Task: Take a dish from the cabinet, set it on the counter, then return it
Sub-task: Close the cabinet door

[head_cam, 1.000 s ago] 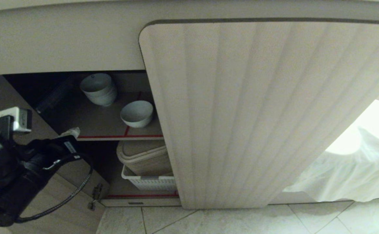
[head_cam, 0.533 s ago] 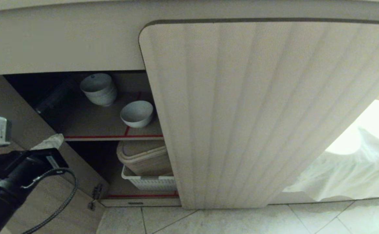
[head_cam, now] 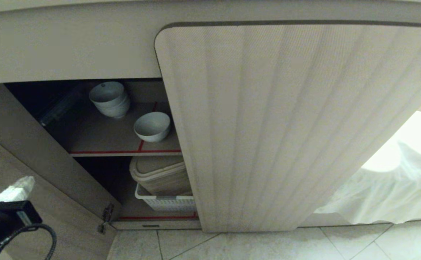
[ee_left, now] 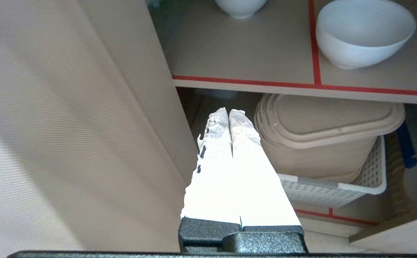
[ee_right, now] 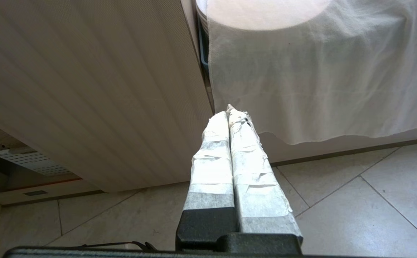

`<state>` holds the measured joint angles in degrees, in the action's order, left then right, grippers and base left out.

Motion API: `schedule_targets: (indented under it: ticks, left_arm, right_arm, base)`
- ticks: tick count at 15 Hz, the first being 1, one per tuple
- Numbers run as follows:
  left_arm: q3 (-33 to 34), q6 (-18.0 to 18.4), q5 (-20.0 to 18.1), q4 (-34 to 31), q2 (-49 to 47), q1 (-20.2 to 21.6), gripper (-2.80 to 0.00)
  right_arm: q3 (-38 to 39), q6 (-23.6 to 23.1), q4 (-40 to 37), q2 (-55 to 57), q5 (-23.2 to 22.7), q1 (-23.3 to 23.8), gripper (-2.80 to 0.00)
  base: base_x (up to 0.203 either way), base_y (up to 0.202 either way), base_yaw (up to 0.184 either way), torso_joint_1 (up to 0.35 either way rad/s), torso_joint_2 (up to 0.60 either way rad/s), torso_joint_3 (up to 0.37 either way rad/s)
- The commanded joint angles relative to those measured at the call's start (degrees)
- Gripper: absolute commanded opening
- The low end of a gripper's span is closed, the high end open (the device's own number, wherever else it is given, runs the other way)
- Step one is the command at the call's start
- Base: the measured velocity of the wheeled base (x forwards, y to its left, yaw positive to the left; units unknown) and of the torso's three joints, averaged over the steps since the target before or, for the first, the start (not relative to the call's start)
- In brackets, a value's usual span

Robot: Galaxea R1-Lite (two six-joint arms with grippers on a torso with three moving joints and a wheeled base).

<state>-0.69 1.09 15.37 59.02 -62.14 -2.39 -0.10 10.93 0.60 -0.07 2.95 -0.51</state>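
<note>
Head view | left pincer [head_cam: 13, 189] shut tight and empty, had pulled back from the cabinet [head_cam: 286, 126] | dish [head_cam: 152, 126] back on shelf [head_cam: 98, 139], job looked done.

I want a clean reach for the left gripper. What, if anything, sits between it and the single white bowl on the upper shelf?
Nothing visible does. The left gripper, shut and empty, sits below the shelf edge, with the dish up on the shelf.

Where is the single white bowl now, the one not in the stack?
In the head view the single bowl sits on the cabinet's upper shelf, just right of the red line, in front and right of the stacked bowls.
</note>
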Motion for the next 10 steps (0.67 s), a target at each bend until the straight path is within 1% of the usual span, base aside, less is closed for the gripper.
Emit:
schedule_targets:
  ticks: [1,3,5,7,10]
  left_arm:
    - [0.6,0.0,-0.1,-1.6,7.5,0.0,-2.80]
    - [0.6,-0.1,-1.4,-6.8,14.2,0.0,-2.80]
    - [0.6,-0.1,-4.6,-14.8,23.0,0.4,-2.80]
    - [0.6,-0.2,-7.1,-25.0,32.3,1.0,-2.80]
    - [0.7,0.6,-9.6,-42.1,47.1,2.4,-2.80]
  right_arm:
    - [0.0,0.0,0.0,0.1,0.0,0.0,-2.80]
    - [0.0,0.1,0.0,0.1,0.0,0.0,-2.80]
    - [0.0,0.1,0.0,0.1,0.0,0.0,-2.80]
    - [0.0,0.1,0.0,0.1,0.0,0.0,-2.80]
    - [0.0,0.1,0.0,0.1,0.0,0.0,-2.80]
  base:
    - [0.000,0.000,0.000,0.000,0.00,0.000]
    - [0.000,0.000,0.000,0.000,0.00,0.000]
    - [0.000,0.000,0.000,0.000,0.00,0.000]
    - [0.000,0.000,0.000,0.000,0.00,0.000]
    - [0.000,0.000,0.000,0.000,0.00,0.000]
